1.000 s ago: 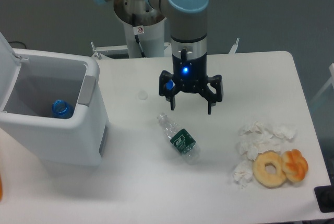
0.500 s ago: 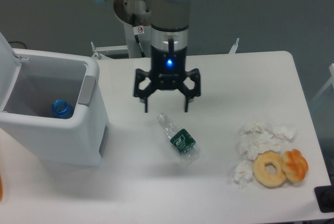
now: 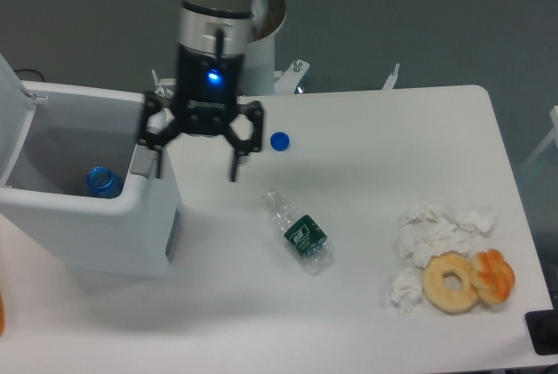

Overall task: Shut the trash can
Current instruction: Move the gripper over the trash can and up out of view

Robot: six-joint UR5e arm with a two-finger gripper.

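Trash can [image 3: 83, 226]: sitting at the table's [image 3: 349, 304] left edge, lid standing open, a blue-capped bottle [image 3: 103, 182] lying inside
Gripper [image 3: 196, 158]: hanging spread wide and empty over the can's right rim, having travelled leftward from mid-table
Clear bottle [image 3: 298, 233]: lying right of the can, green label unreadable
Blue cap [image 3: 279, 140]: now showing on the table beside the gripper

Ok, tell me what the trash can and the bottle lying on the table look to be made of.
The trash can: likely moulded plastic, matte white, with rounded corners and a grey latch tab. The bottle: thin clear plastic, glossy and crinkled, with a green label.
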